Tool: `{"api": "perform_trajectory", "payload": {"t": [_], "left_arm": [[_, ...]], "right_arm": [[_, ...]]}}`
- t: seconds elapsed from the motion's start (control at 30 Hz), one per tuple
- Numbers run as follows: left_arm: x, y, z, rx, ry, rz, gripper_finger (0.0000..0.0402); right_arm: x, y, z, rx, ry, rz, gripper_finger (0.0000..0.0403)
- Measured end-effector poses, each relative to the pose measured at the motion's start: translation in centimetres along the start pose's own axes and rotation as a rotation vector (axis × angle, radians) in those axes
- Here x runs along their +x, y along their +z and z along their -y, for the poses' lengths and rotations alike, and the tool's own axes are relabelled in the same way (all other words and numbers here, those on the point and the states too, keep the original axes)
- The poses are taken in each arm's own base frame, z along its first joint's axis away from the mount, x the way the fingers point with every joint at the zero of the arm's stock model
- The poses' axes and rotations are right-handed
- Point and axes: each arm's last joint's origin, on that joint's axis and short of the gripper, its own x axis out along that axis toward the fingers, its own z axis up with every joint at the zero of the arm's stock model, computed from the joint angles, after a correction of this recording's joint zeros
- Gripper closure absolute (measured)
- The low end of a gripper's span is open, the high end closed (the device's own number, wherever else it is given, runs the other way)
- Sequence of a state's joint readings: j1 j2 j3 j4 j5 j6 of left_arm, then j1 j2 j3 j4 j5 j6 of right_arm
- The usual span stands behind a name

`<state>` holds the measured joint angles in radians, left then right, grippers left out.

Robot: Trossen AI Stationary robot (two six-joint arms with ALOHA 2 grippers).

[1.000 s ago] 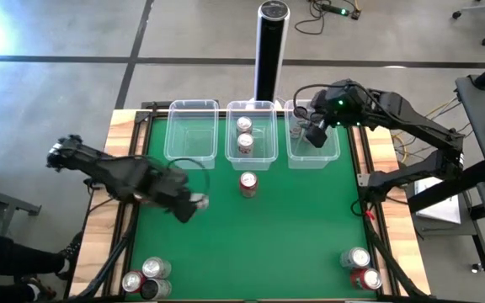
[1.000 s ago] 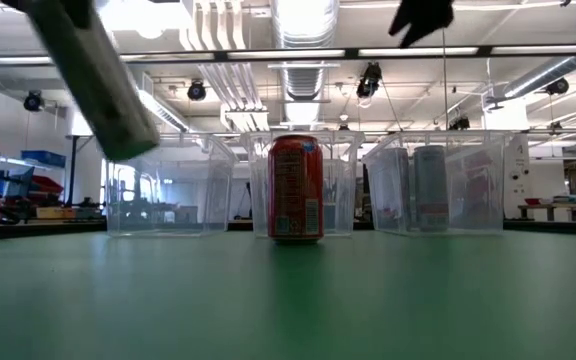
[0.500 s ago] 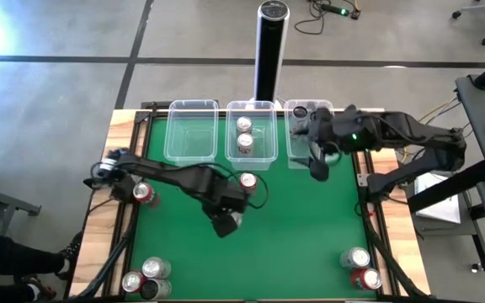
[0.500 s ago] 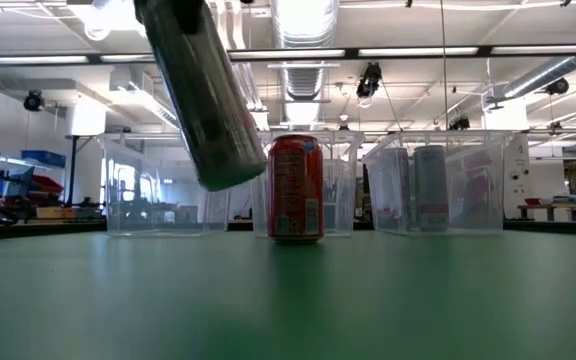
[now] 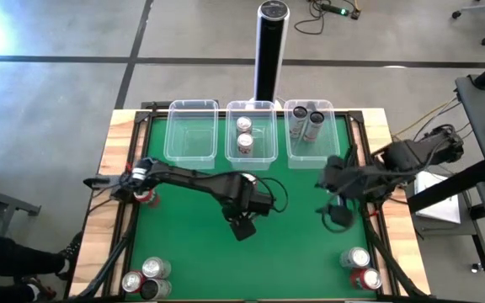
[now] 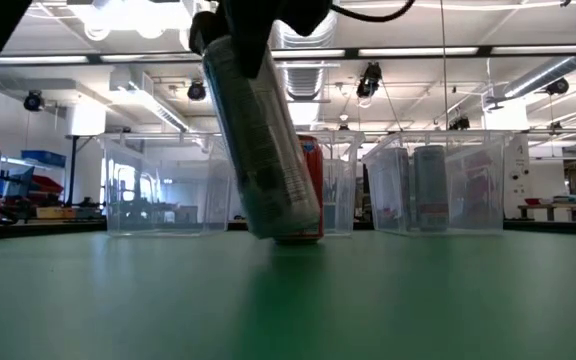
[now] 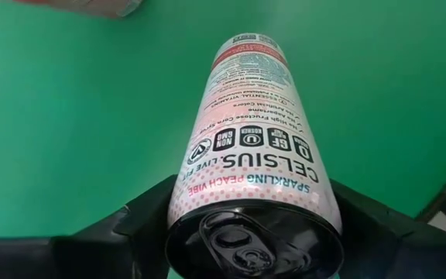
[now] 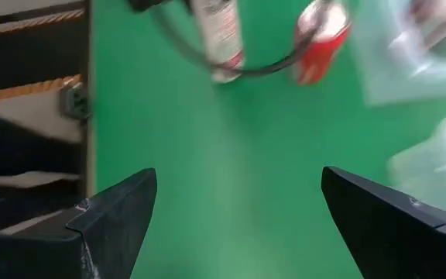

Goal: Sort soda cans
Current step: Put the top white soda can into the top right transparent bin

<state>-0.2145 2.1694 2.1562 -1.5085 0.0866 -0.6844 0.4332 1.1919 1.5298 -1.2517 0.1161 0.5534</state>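
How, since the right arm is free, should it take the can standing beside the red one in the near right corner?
Probably straight down from above, clamping the can by its round side wall just below the rim. It stands upright, and the red can sits close on its near-right side, so set the jaws across the line between them, on its two free sides.

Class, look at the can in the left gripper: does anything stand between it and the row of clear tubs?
Yes. The red can stands upright on the mat directly between the held Celsius can, in the left gripper, and the middle tub.
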Motion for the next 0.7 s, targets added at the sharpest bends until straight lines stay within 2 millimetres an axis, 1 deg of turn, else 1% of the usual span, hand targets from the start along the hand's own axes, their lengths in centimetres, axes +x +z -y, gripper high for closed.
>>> {"api": "perform_trajectory", "payload": {"t": [0.13, 0.23, 0.43, 0.53, 0.7], "left_arm": [[0.7, 0.4, 0.0, 0.000, -0.008, -0.049, 0.0156], [0.7, 0.4, -0.2, -0.021, 0.002, -0.087, 0.0153], [0.4, 0.4, -0.4, -0.059, -0.005, -0.082, 0.0153], [0.4, 0.5, -0.4, -0.039, -0.008, -0.082, 0.0151], [0.5, 0.5, -0.4, -0.002, -0.010, -0.083, 0.0126]], "right_arm": [[1.1, -1.3, -1.0, -0.002, 0.021, -0.065, 0.0042], [1.8, -1.8, -1.2, -0.009, 0.015, -0.087, 0.0042], [2.0, -1.4, -1.4, 0.017, 0.037, -0.045, 0.0042], [2.0, -1.1, -1.7, 0.022, 0.055, -0.013, 0.0042], [2.7, -0.9, -2.0, 0.040, 0.054, -0.014, 0.0042]]}}
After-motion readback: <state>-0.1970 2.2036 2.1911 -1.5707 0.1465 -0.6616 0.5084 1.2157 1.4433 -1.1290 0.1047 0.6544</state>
